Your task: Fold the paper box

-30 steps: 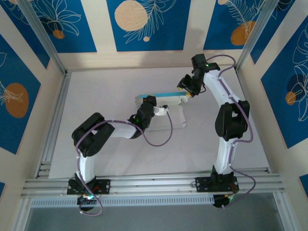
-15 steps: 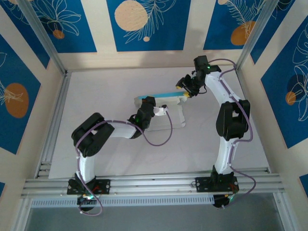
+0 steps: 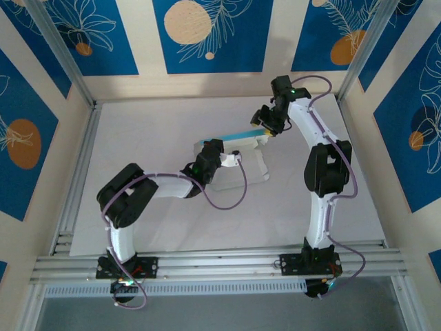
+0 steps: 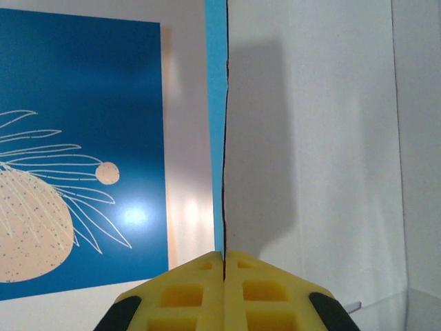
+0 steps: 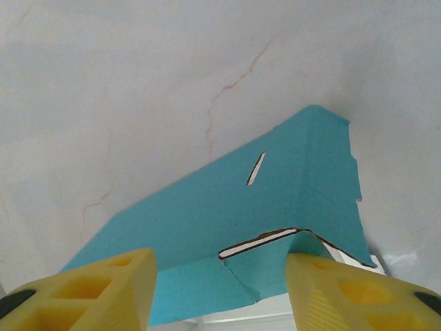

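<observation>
The thin, die-cut card paper box, white on one side and light blue on the other, lies mid-way across the white table with one panel raised. The left gripper is clamped on its edge. The right gripper gapes half-wide astride the slotted blue panel, holding nothing.

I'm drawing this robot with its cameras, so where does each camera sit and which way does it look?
Top external: above and behind the arms, looking down at the table; both arms, left gripper and right gripper show.
Left wrist: on the left arm, facing along its shut fingers at the paper box's edge and a wall poster.
Right wrist: on the right arm, facing down between its open fingers at the box's blue side.
Shared: every view sees the paper box.
</observation>
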